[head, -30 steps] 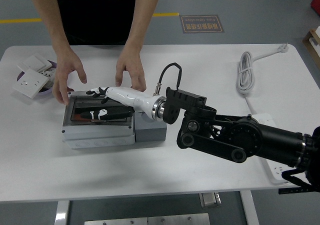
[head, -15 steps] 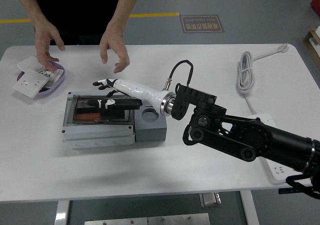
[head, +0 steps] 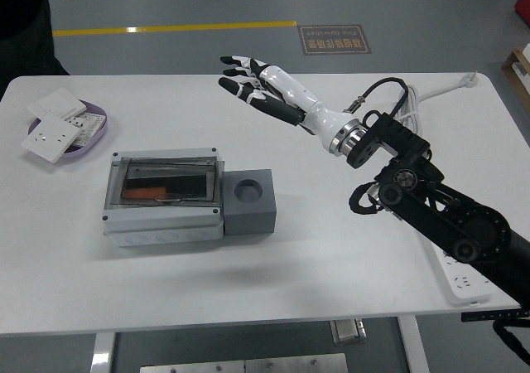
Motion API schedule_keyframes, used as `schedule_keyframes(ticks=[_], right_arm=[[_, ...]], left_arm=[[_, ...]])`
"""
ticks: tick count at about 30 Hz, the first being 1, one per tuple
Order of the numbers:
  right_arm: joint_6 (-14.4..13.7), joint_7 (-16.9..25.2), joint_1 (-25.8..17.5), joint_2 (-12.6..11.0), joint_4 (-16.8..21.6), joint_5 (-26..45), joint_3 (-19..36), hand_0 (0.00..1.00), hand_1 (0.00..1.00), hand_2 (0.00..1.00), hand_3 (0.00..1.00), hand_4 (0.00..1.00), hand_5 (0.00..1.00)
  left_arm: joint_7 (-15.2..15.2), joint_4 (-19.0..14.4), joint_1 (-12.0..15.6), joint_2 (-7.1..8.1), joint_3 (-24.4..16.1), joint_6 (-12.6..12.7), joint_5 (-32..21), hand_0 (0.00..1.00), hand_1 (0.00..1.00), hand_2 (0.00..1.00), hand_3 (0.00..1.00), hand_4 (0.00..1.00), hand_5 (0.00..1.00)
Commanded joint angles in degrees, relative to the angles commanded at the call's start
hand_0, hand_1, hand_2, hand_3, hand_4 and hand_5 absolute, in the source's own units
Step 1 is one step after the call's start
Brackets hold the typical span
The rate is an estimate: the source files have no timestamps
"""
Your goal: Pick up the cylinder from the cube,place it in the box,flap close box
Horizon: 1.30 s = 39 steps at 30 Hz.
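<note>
While the right hand (head: pixel 248 79) is held above the far middle of the white table (head: pixel 331 265), its fingers are spread and nothing is gripped. An orange shape, possibly the cylinder (head: pixel 142 194), is seen through the closed lid of the box (head: pixel 163 200), and the grey cube (head: pixel 249 201) is set touching the box's right side, its round socket empty
</note>
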Motion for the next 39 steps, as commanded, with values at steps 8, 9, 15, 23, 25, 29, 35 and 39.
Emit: schedule_keyframes(ticks=[8, 9, 15, 23, 25, 29, 35, 39], right_arm=[[-3.4, 1.2, -0.3, 0.0, -2.2, 2.9, 4.2, 0.829, 0.775, 0.832, 0.84, 0.915, 0.998], [-3.5, 1.3, -0.3, 0.0, -2.3, 3.0, 4.4, 0.829, 0.775, 0.832, 0.84, 0.915, 0.998], [-5.1, 2.3, -0.6, -0.3, -2.9, 4.3, 5.5, 0.827, 0.771, 0.82, 0.805, 0.823, 0.998], [-7.1, 3.8, -1.0, -0.8, -2.8, 5.3, 6.8, 0.818, 0.767, 0.814, 0.787, 0.687, 0.998], [-7.2, 3.8, -1.0, -0.9, -2.8, 5.2, 6.9, 0.813, 0.759, 0.806, 0.76, 0.646, 0.977], [-7.4, 3.9, -1.4, -1.2, -2.8, 5.2, 7.3, 0.813, 0.759, 0.806, 0.76, 0.646, 0.977], [-7.2, 4.2, -2.4, -1.6, -2.5, 5.0, 8.9, 0.805, 0.759, 0.797, 0.738, 0.609, 0.697], [-6.4, 3.6, -2.8, -1.7, -2.4, 4.2, 9.6, 0.802, 0.756, 0.793, 0.725, 0.576, 0.513]], left_arm=[[-0.3, 0.0, -0.6, 0.28, -0.2, -0.2, 0.3, 0.923, 0.852, 0.854, 0.951, 0.002, 0.002], [-0.3, 0.0, -0.7, 0.3, -0.2, -0.2, 0.3, 0.923, 0.852, 0.854, 0.951, 0.002, 0.002], [-0.2, 0.0, -0.8, 0.41, -0.1, -0.3, 0.2, 0.923, 0.852, 0.854, 0.951, 0.002, 0.002], [-0.2, 0.0, -0.6, 0.43, 0.2, -0.1, -0.4, 0.923, 0.852, 0.854, 0.951, 0.002, 0.002], [-0.1, 0.0, -0.4, 0.34, 0.4, 0.0, -0.6, 0.923, 0.852, 0.854, 0.951, 0.002, 0.002], [-0.2, 0.0, -0.3, 0.17, 0.5, 0.1, -0.7, 0.923, 0.852, 0.854, 0.951, 0.002, 0.002], [-0.3, 0.0, 0.0, 0.0, 0.4, 0.2, -0.8, 0.923, 0.852, 0.854, 0.951, 0.002, 0.002], [-0.3, 0.0, 0.2, -0.31, 0.6, 0.2, -1.1, 0.923, 0.852, 0.854, 0.951, 0.002, 0.002]])
